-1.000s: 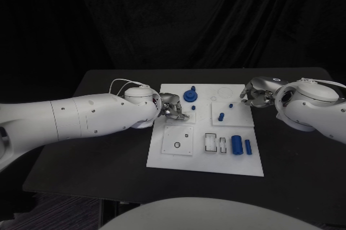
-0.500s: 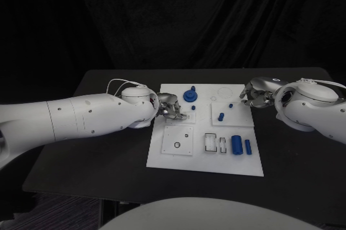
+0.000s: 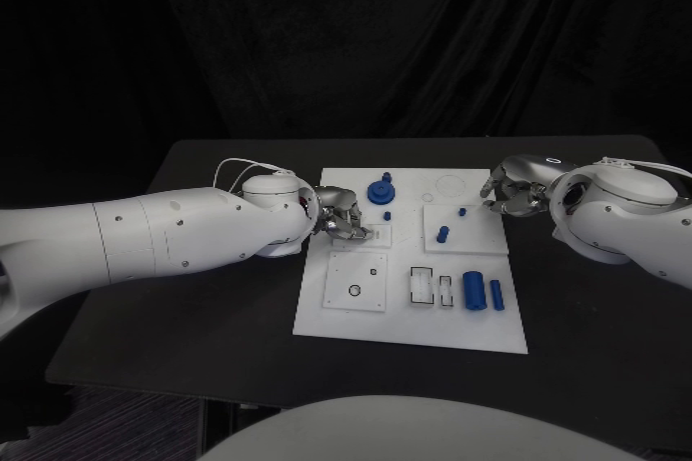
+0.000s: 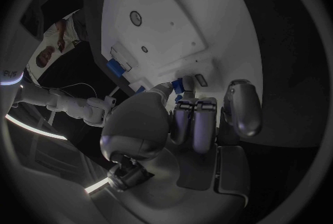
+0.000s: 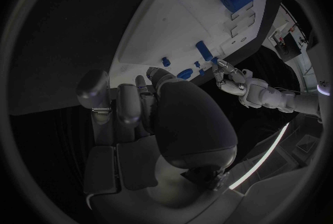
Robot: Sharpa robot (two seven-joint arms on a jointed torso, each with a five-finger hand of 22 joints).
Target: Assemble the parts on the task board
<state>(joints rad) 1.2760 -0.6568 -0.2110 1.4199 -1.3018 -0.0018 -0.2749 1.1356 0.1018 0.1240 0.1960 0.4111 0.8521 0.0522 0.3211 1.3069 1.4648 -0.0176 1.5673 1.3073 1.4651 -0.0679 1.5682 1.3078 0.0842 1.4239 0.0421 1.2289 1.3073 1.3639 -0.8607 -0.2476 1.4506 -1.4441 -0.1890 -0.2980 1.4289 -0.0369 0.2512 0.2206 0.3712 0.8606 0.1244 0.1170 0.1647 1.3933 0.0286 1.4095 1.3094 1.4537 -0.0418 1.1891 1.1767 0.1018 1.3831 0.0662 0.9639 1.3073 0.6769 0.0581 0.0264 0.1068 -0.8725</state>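
Observation:
The white task board [image 3: 411,326] lies in the middle of the black table. My left hand [image 3: 343,222] hovers low over the board's left part, and its thumb and fingers [image 4: 196,118] pinch a small blue part [image 4: 182,84] beside a small slot [image 4: 200,79]. Out at the board's far right edge is my right hand [image 3: 512,194], its fingers [image 5: 128,103] curled in with nothing seen in them. A blue knob [image 3: 379,191], a small peg [image 3: 388,216], a blue piece [image 3: 443,233], a cylinder [image 3: 475,289] and a bar [image 3: 496,294] are on the board.
A raised white square with a round hole [image 3: 356,284] sits at the board's near left, and a rectangular slot [image 3: 421,286] lies beside the cylinder. Black table [image 3: 188,321] surrounds the board on all sides.
My left hand has crept slightly toward the left side of the board. The right hand and the parts on the board have not moved.

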